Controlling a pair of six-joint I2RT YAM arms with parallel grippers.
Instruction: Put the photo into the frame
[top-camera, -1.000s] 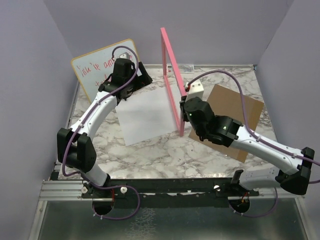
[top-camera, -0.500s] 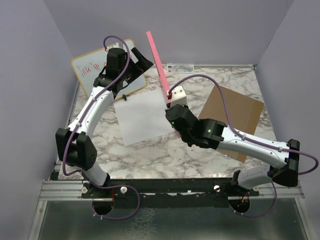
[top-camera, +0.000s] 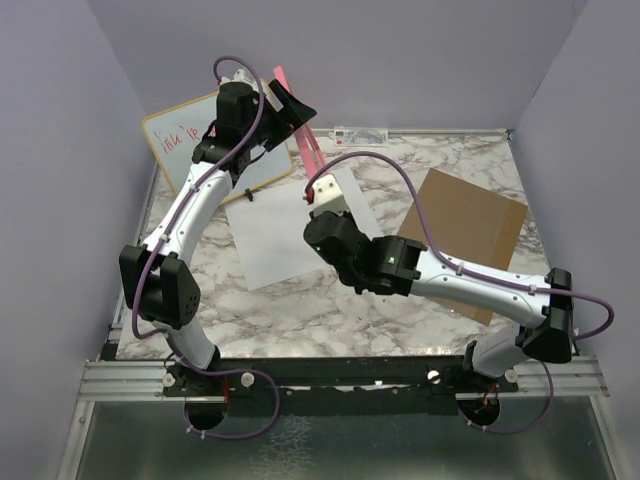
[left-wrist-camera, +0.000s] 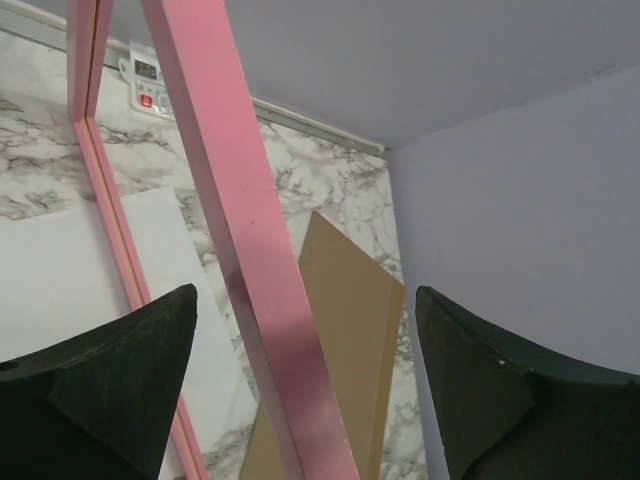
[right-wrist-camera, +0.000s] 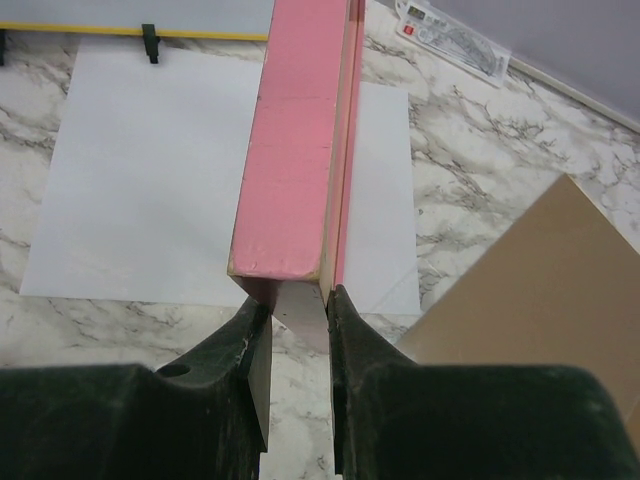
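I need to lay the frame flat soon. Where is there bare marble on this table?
Bare table runs along the near edge, between the photo and the rail, partly under the right arm. A smaller patch lies back right, between the brown board and the rear wall. Back left is crowded: whiteboard, left arm, tilted frame.

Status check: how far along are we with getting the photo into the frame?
Done: the backing board is off, lying flat at right. In hand: the right claw clamps the frame on edge, tilted, with the left claw open around its bar. Left: the photo lies white side up, not yet inserted.
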